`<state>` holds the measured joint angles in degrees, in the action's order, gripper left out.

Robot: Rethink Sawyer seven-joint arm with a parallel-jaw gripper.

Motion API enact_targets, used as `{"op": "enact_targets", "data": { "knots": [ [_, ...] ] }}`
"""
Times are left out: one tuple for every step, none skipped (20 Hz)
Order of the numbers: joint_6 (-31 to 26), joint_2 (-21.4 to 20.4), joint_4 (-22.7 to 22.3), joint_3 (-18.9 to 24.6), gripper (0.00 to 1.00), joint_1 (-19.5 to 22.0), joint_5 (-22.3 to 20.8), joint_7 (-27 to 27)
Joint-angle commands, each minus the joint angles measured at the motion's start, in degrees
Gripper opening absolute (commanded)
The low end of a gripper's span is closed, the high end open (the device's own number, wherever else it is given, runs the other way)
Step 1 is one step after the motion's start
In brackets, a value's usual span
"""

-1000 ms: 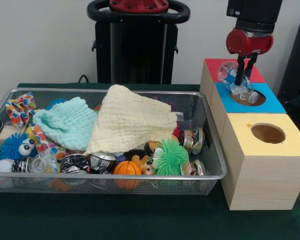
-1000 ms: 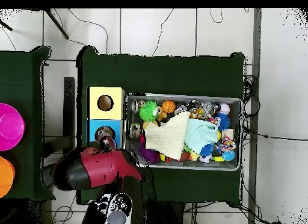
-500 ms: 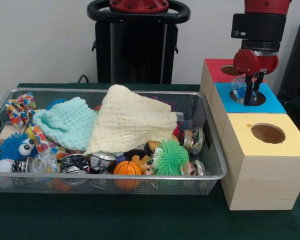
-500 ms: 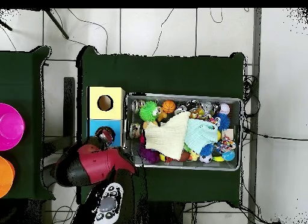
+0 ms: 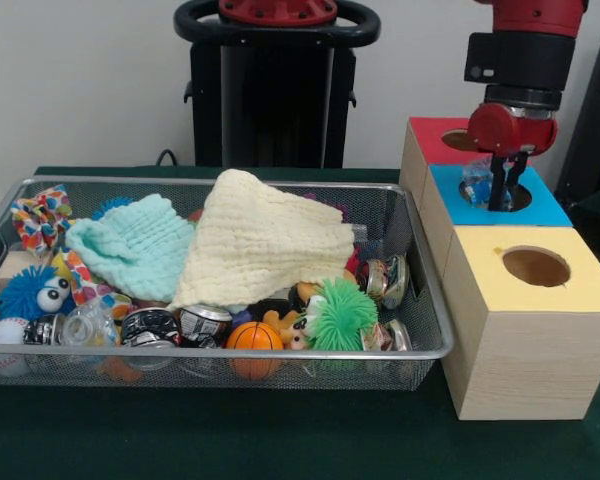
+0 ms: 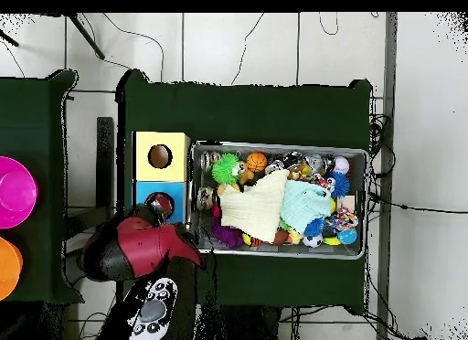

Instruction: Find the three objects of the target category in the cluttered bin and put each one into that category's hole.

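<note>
My gripper (image 5: 500,190) hangs over the hole of the blue box (image 5: 552,208), its tips at the hole's rim. It is shut on a clear plastic object (image 5: 477,181), which shows beside the tips and sits partly down in the hole. The wire bin (image 5: 422,300) to the left is full of toys, with a pale yellow cloth (image 5: 265,245) and a teal cloth (image 5: 135,250) lying over them. In the overhead view the red arm (image 6: 137,249) hides the gripper; the blue box's hole (image 6: 161,205) shows beside the bin (image 6: 274,145).
A red box (image 5: 430,135) stands behind the blue one and a yellow box (image 5: 525,335) with its own hole in front. An orange ball (image 5: 253,336), a green fuzzy ball (image 5: 340,315) and cans lie along the bin's front. Pink and orange bowls (image 6: 14,192) stand at the overhead's left.
The gripper came down from above the blue box and lowered the clear object into the hole. In the last half second it still moved a little.
</note>
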<state>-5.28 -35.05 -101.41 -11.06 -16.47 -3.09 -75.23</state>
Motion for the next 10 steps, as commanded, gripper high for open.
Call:
{"op": "enact_targets", "data": {
  "knots": [
    [3.13, 18.42, -2.92, 1.21, 0.00, 0.28, -0.54, -12.65],
    [3.77, 18.77, -2.70, 0.67, 0.00, 0.07, -0.61, -12.53],
    [4.46, 19.44, -2.15, -0.01, 0.00, -0.33, -0.51, -12.48],
    [5.15, 20.10, -1.60, -0.70, 0.00, -0.73, -0.41, -12.43],
    [5.75, 20.92, -1.08, -1.25, 0.00, -1.08, -0.02, -12.54],
    [6.14, 21.45, -0.79, -1.46, 0.00, -1.08, 0.20, -12.37],
    [6.16, 21.48, -0.81, -1.31, 0.00, -0.85, 0.14, -12.08],
    [5.98, 21.36, -0.96, -1.19, 0.00, -0.64, 0.18, -11.90],
    [5.77, 21.18, -1.12, -1.23, 0.00, -0.66, 0.33, -11.92],
    [5.46, 20.97, -1.26, -1.24, 0.00, -0.56, 0.38, -11.82]
  ]
}}
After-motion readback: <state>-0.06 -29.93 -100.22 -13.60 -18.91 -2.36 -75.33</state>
